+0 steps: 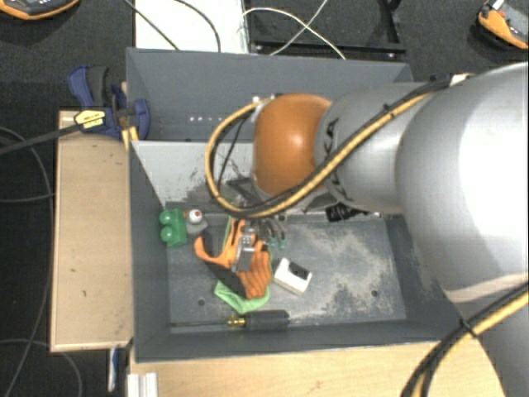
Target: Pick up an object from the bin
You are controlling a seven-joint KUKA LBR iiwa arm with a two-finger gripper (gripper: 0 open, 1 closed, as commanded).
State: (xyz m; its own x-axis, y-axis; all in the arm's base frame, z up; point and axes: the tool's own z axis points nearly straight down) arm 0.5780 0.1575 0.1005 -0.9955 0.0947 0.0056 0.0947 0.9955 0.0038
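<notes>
In the grey bin [347, 304], a green toy [171, 227] is lying at the left. Just right of it, the gripper [244, 251] is hanging low over tangled orange pieces [258, 276]; whether it is clenched or released, I cannot tell. A white block [291, 276] is sitting beside them. The tangle is probably risking a slipped or doubled pick.

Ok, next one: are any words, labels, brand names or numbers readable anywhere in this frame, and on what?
No text can be read.
Dark marking on the arm beside the orange cover: too blurred to read.
Dark patch on the white block in the bin: too small to tell whether it is print.
</notes>
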